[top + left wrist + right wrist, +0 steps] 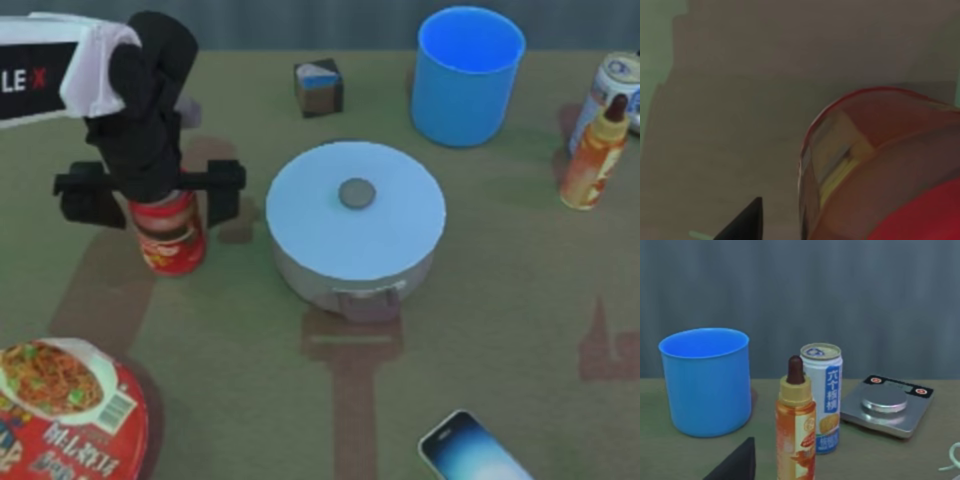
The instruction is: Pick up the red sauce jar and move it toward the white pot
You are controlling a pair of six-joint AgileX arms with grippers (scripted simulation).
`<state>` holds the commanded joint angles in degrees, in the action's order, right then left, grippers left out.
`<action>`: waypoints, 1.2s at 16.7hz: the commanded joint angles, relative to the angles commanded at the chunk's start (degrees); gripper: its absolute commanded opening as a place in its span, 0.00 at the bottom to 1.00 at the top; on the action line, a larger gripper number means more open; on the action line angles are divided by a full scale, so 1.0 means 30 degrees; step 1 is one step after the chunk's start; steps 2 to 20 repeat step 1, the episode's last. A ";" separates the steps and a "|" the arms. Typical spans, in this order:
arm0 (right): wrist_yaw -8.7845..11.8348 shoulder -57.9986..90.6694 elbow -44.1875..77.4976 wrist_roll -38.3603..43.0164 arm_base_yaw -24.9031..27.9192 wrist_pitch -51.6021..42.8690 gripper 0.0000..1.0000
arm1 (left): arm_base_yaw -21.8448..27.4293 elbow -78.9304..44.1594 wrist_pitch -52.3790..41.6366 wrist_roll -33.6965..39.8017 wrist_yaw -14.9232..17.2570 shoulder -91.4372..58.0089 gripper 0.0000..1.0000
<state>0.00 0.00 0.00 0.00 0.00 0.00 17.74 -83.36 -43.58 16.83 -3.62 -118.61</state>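
Observation:
The red sauce jar (170, 235) stands upright on the table's left side, a short way left of the white pot (355, 225) with its grey knob and front handle. My left gripper (158, 195) hangs straight over the jar and hides its lid, open, with one finger on each side. In the left wrist view the jar (875, 165) fills the lower right of the picture, and one dark finger (745, 225) stands apart from its wall with a gap between. My right gripper is out of the top view; only one finger (737, 465) shows in its wrist view, holding nothing.
A blue cup (467, 75), an orange bottle (595, 150) and a drinks can (612, 95) stand at the back right. A small cube (318, 87) sits behind the pot. A red noodle bowl (65, 410) is front left, a phone (472, 450) front right, and a scale (887, 405) beyond the can.

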 joint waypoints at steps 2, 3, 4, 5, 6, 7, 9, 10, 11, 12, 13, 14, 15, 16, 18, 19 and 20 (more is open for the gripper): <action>0.0000 0.0000 0.0000 0.0000 0.0000 0.0000 1.00 | 0.0000 0.0000 0.0000 0.0000 0.0000 0.0000 1.00; 0.0000 0.0000 0.0000 0.0000 0.0000 0.0000 1.00 | 0.0000 0.0000 0.0000 0.0000 0.0000 0.0000 1.00; 0.0000 0.0000 0.0000 0.0000 0.0000 0.0000 1.00 | 0.0000 0.0000 0.0000 0.0000 0.0000 0.0000 1.00; 0.0000 0.0000 0.0000 0.0000 0.0000 0.0000 1.00 | 0.0000 0.0000 0.0000 0.0000 0.0000 0.0000 1.00; 0.0000 0.0000 0.0000 0.0000 0.0000 0.0000 1.00 | 0.0000 0.0000 0.0000 0.0000 0.0000 0.0000 1.00; 0.0000 0.0000 0.0000 0.0000 0.0000 0.0000 1.00 | 0.0000 0.0000 0.0000 0.0000 0.0000 0.0000 1.00; 0.0000 0.0000 0.0000 0.0000 0.0000 0.0000 1.00 | 0.0000 0.0000 0.0000 0.0000 0.0000 0.0000 1.00; 0.0000 0.0000 0.0000 0.0000 0.0000 0.0000 1.00 | 0.0000 0.0000 0.0000 0.0000 0.0000 0.0000 1.00; 0.0000 0.0000 0.0000 0.0000 0.0000 0.0000 1.00 | 0.0000 0.0000 0.0000 0.0000 0.0000 0.0000 1.00; 0.0000 0.0000 0.0000 0.0000 0.0000 0.0000 1.00 | 0.0000 0.0000 0.0000 0.0000 0.0000 0.0000 1.00; 0.0000 0.0000 0.0000 0.0000 0.0000 0.0000 1.00 | 0.0000 0.0000 0.0000 0.0000 0.0000 0.0000 1.00; 0.0000 0.0000 0.0000 0.0000 0.0000 0.0000 1.00 | 0.0000 0.0000 0.0000 0.0000 0.0000 0.0000 1.00; 0.0000 0.0000 0.0000 0.0000 0.0000 0.0000 1.00 | 0.0000 0.0000 0.0000 0.0000 0.0000 0.0000 1.00; 0.0000 0.0000 0.0000 0.0000 0.0000 0.0000 1.00 | 0.0000 0.0000 0.0000 0.0000 0.0000 0.0000 1.00; 0.0000 0.0000 0.0000 0.0000 0.0000 0.0000 1.00 | 0.0000 0.0000 0.0000 0.0000 0.0000 0.0000 1.00; 0.0000 0.0000 0.0000 0.0000 0.0000 0.0000 1.00 | 0.0000 0.0000 0.0000 0.0000 0.0000 0.0000 1.00; 0.0000 0.0000 0.0000 0.0000 0.0000 0.0000 1.00 | 0.0000 0.0000 0.0000 0.0000 0.0000 0.0000 1.00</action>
